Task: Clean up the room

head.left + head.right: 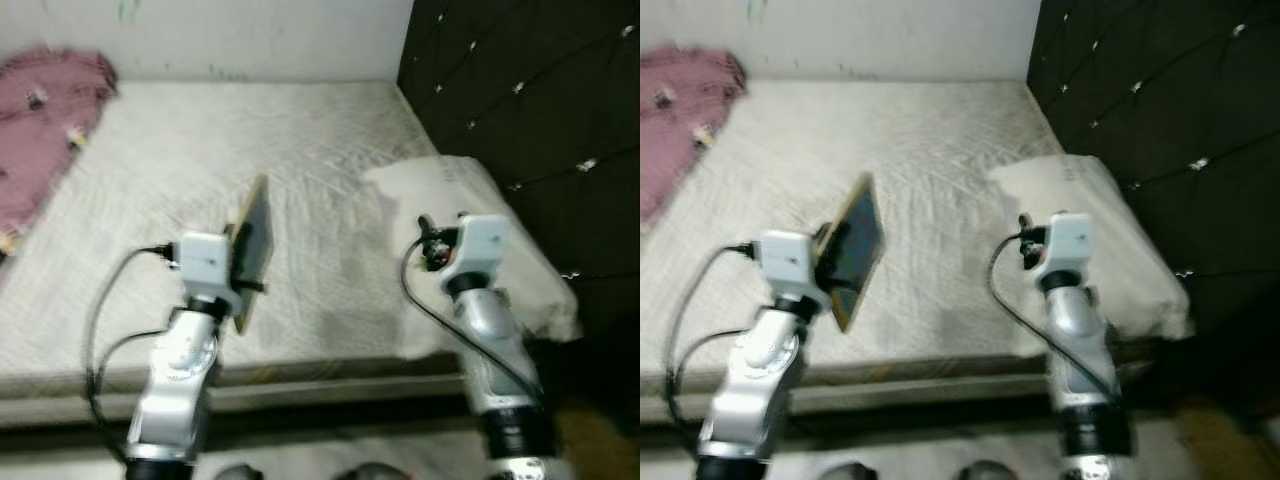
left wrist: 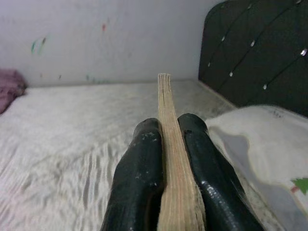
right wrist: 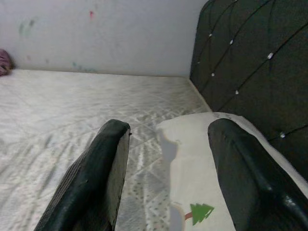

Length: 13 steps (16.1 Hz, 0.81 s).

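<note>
The left gripper (image 2: 166, 159) has its fingers clamped on a book, held on edge above the bed (image 1: 320, 150), long axis pointing upward in the frame. The right gripper (image 3: 168, 168), fingers spread, hovers by the pillow (image 1: 500, 220) at right.

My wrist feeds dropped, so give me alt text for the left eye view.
The left gripper holds a book on edge above the bed. The right gripper hovers open by the white pillow.
</note>
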{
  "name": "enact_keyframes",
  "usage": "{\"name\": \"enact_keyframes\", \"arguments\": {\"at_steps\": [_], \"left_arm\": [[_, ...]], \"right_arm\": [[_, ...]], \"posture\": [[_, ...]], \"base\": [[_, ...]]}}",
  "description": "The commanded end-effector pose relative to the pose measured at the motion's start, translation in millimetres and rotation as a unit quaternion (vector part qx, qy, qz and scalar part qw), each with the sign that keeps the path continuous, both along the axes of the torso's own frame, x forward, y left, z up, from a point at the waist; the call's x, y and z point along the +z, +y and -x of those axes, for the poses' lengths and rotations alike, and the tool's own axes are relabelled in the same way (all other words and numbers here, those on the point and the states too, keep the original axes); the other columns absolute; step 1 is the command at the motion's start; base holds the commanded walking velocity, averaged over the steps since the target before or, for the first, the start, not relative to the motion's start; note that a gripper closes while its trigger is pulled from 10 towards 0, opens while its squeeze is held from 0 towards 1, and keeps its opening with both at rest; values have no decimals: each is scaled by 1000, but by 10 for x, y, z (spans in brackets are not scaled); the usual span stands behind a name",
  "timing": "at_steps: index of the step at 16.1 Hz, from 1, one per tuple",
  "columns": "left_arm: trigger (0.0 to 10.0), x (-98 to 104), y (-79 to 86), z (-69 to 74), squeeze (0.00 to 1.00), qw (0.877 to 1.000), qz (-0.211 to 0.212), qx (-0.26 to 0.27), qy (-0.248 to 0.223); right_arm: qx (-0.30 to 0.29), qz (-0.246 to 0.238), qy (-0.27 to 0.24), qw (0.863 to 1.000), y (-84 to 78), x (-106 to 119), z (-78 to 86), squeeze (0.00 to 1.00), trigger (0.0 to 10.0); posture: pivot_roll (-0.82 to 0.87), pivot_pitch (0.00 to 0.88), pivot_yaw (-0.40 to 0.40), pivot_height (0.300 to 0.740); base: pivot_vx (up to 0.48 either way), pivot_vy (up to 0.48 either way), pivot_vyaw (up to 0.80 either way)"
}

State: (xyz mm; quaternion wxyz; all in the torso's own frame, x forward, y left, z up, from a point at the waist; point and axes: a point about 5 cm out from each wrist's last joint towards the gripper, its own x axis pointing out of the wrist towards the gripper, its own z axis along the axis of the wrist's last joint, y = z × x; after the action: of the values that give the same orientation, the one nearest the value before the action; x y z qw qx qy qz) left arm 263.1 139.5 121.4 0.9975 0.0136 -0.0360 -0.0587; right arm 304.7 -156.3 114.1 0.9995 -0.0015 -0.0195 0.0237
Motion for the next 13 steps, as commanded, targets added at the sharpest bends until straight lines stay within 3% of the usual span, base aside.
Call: {"name": "enact_keyframes", "arguments": {"at_steps": [1,5,13], "left_arm": [[10000,120,9,-11,0,1000,4,-5,-30],[10000,144,-17,19,0,999,9,-27,-41],[10000,164,-14,14,0,998,14,-39,-47]], "right_arm": [[4,6,-4,1000,3,31,-16,0,10000],[5,7,0,1000,0,16,-11,0,10000],[5,4,-3,1000,14,37,-27,0,10000]], "posture": [[-54,0,-12,740],[-54,0,-19,740],[-57,0,-13,740]], "base": [[0,0,0],[71,0,0],[438,0,0]]}}
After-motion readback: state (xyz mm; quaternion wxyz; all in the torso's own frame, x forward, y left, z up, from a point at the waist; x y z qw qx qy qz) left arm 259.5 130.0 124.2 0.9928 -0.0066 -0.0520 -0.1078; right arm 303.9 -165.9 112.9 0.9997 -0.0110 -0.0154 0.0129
